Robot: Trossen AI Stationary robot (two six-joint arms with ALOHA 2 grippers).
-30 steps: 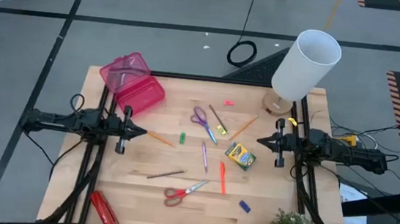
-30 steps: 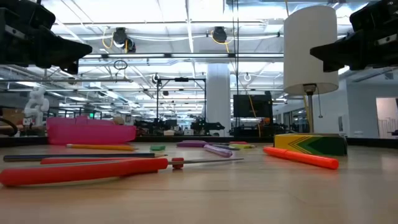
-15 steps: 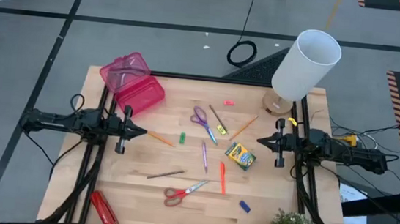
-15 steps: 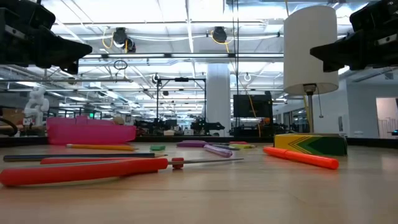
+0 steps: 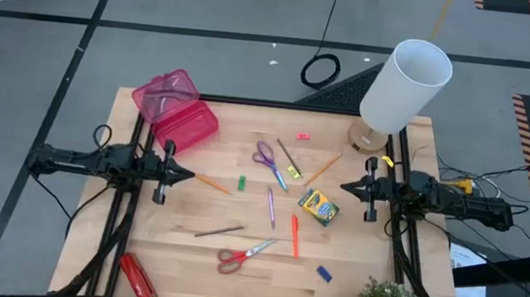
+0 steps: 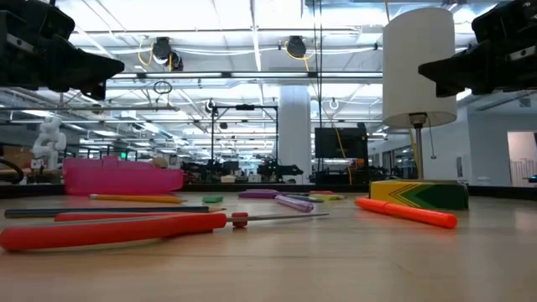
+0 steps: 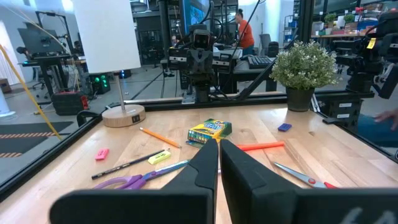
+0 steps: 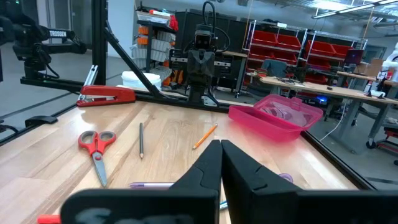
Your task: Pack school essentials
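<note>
Scattered mid-table, well clear of the open pink plastic case: purple-handled scissors, red-handled scissors, slim orange marker, green-yellow cardboard crayon box. Light, stiff, probably slippery; best pinched mid-length. Left gripper and right gripper parked at opposite edges, fingers pressed together. Unchanged from 1 second earlier.

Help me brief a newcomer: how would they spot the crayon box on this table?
Start at the white lamp at the table's far right corner, then move toward the table's middle. The crayon box lies in front of the right gripper. It is the only boxy item there, green and yellow among thin pens and pencils.
</note>
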